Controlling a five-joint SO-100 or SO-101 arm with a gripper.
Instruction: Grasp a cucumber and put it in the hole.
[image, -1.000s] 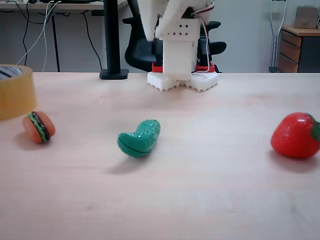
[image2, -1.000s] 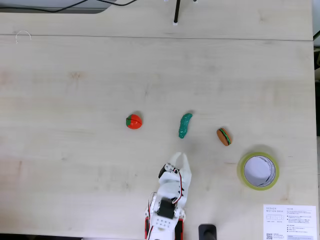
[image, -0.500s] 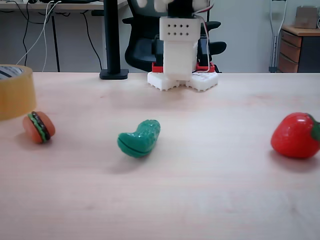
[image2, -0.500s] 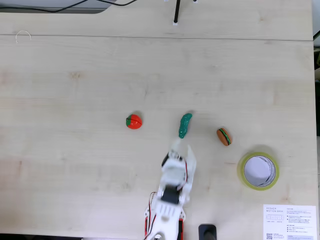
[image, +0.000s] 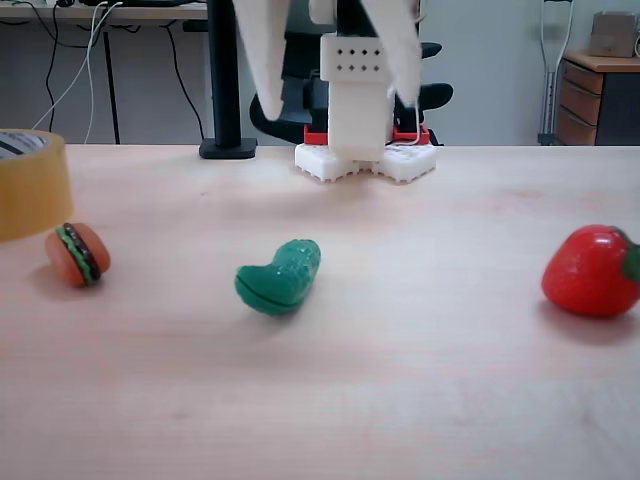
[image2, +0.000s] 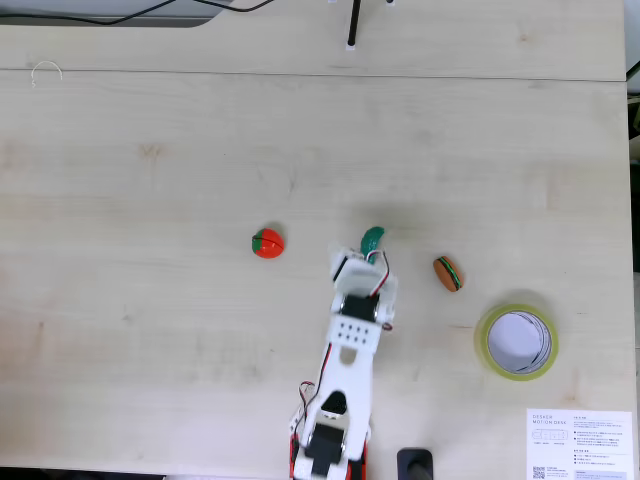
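The cucumber, dark green and curved, lies on the wooden table between a toy burger and a strawberry. From above, only the cucumber's far end shows; my gripper hangs over its near half. In the level fixed view my gripper is raised above the table behind the cucumber. Its white fingers are spread wide, so it is open with nothing held. The hole is the open middle of a yellowish tape roll, lying flat to the right of my arm in the top-down fixed view.
A red strawberry toy lies left of the cucumber and a small burger toy right of it, seen from above. The tape roll stands at the left edge in the level fixed view. A printed card lies at the lower right.
My arm has stretched forward from its base until the gripper is over the cucumber's near end. The fingers have spread open. No toy has moved.
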